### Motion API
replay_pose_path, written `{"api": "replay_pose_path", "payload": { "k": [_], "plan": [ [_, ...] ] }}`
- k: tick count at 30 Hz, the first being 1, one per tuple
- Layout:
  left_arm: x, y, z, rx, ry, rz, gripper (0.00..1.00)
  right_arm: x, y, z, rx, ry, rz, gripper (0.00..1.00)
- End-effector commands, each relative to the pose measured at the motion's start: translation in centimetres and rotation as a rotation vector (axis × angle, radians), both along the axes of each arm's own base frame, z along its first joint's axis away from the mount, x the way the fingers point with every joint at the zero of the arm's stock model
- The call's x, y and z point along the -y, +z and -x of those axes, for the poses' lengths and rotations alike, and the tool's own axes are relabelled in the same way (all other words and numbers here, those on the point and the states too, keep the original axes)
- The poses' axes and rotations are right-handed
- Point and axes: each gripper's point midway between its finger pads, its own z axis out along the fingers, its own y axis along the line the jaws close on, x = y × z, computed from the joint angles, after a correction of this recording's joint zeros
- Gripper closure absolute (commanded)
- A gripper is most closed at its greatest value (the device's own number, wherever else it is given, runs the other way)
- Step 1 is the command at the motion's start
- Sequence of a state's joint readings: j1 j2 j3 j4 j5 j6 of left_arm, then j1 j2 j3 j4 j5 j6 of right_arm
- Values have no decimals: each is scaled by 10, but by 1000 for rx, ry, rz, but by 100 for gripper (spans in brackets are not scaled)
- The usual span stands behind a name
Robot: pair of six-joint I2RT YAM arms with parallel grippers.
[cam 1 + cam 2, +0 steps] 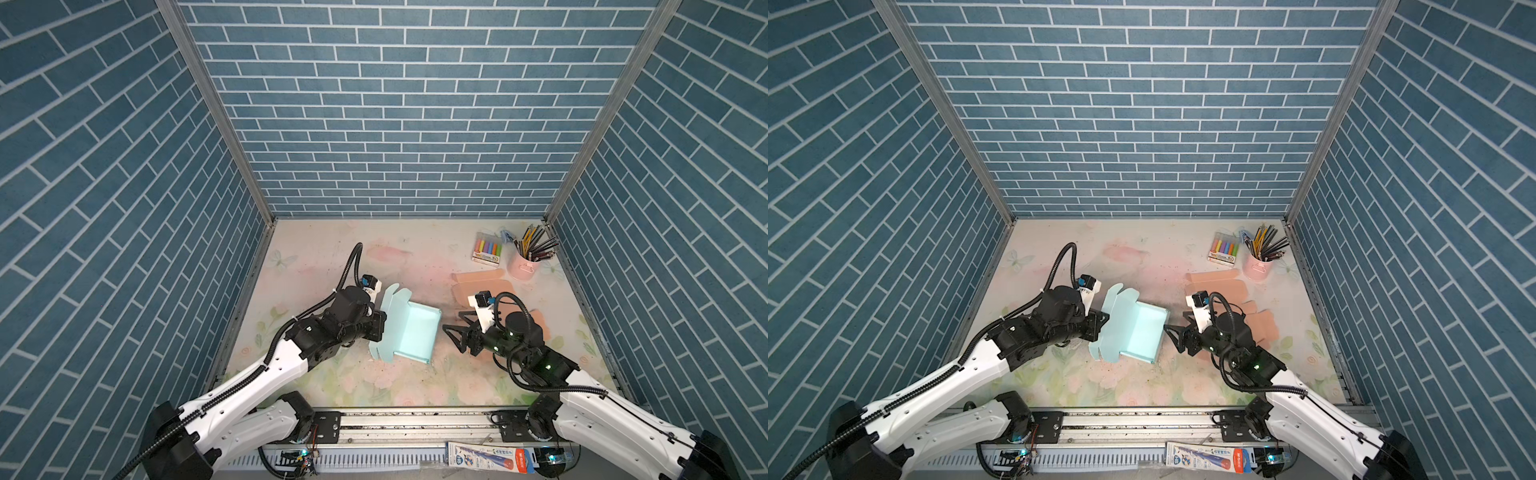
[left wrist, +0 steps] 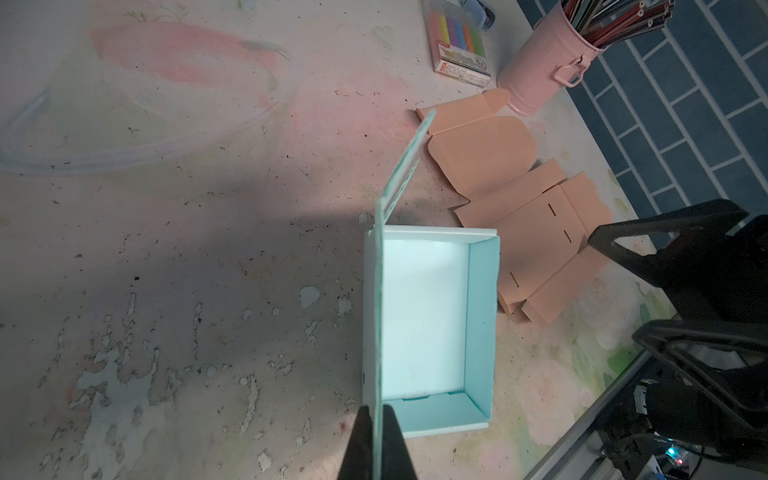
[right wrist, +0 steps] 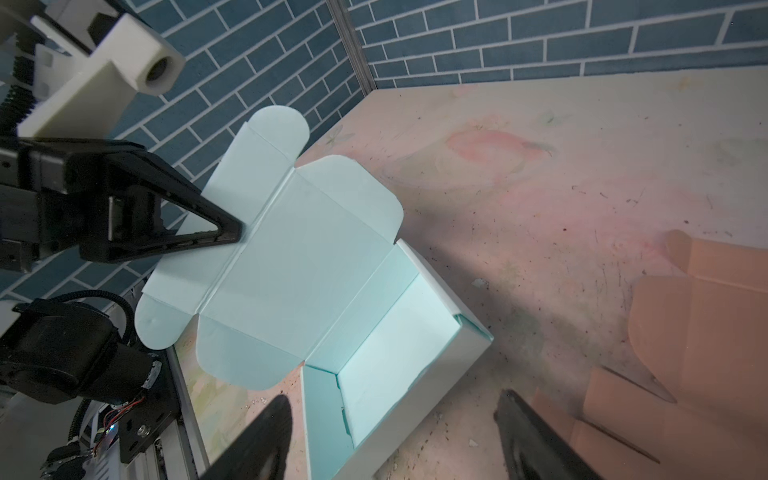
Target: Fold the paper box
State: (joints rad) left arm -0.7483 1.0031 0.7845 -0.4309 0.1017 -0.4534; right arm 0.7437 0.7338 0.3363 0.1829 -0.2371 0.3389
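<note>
Left pincer (image 2: 377,412) clamps the lid (image 1: 394,316) of the mint paper box (image 1: 415,334); right pincer (image 1: 451,320) stands apart; pink cup (image 1: 524,268) holds pencils (image 1: 536,245).

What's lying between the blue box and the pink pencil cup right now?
A flat, unfolded peach box blank lies between the blue box and the pink pencil cup, clearest in the left wrist view; both top views show it too.
</note>
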Motion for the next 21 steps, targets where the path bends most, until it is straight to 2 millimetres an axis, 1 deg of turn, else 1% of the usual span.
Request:
{"api": "replay_pose_path", "payload": {
  "k": [1, 5, 9, 13, 16, 21],
  "plan": [
    [-1, 4, 6, -8, -74, -59, 98, -13, 31, -1, 166, 71, -38, 22],
    [-1, 8, 8, -11, -104, -86, 97, -30, 44, -7, 218, 134, -40, 22],
    [-1, 11, 11, -17, -130, -107, 97, -47, 44, -13, 261, 197, -27, 22],
    [0, 14, 15, -19, -163, -113, 96, -61, 40, -16, 313, 267, -1, 22],
    [0, 14, 17, -24, -186, -129, 96, -73, 36, -16, 330, 355, 9, 22],
    [1, 17, 19, -25, -218, -148, 95, -92, 18, -30, 303, 432, 86, 24]
  ]
}}
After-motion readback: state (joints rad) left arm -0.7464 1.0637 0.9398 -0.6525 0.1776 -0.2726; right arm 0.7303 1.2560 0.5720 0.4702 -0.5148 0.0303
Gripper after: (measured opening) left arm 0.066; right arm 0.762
